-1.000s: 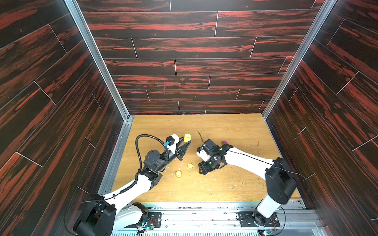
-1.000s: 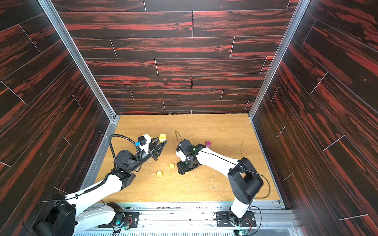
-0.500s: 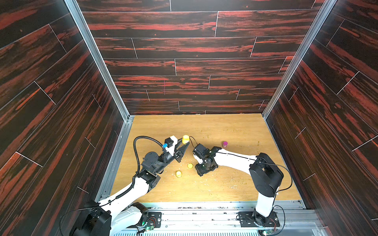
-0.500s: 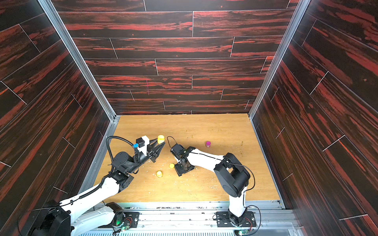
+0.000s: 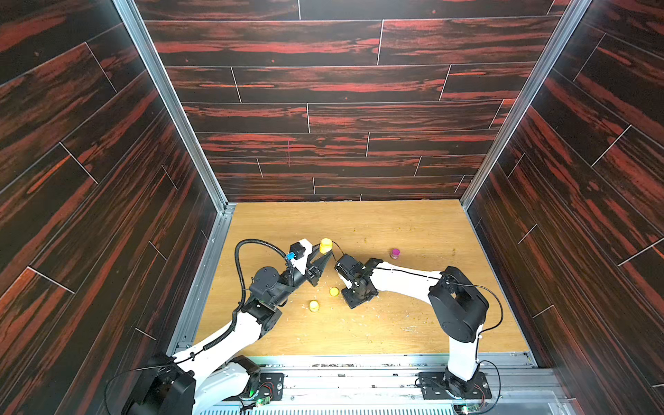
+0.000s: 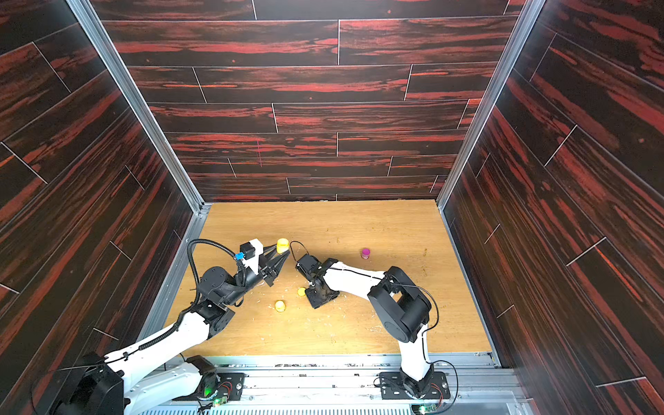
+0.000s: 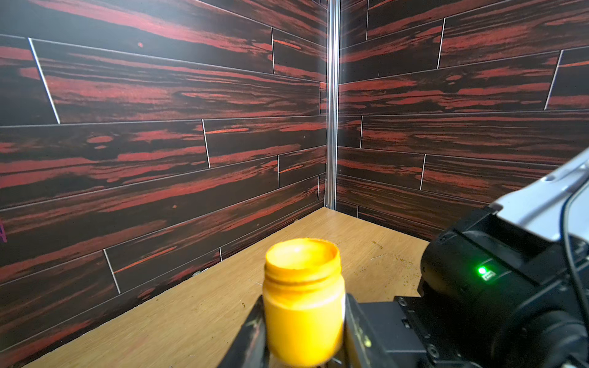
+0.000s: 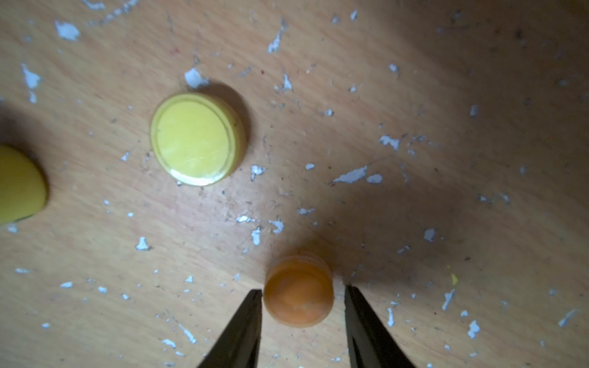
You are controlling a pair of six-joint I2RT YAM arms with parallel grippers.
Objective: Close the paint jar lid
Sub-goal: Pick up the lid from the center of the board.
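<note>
The right gripper (image 8: 303,290) has swung in toward the left gripper (image 7: 302,321) and come down; its jaws stand narrow around the orange lid (image 8: 299,298) on the table (image 8: 430,95), 1 finger touching, 1 just clear; a yellow lid (image 8: 196,138) lies near; the left gripper clamps the open paint jar (image 7: 302,286), upright.

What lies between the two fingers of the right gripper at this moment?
The orange lid, flat on the wooden table. The right wrist view shows it: the right gripper straddles it, jaws open, a thin gap beside one finger.
</note>
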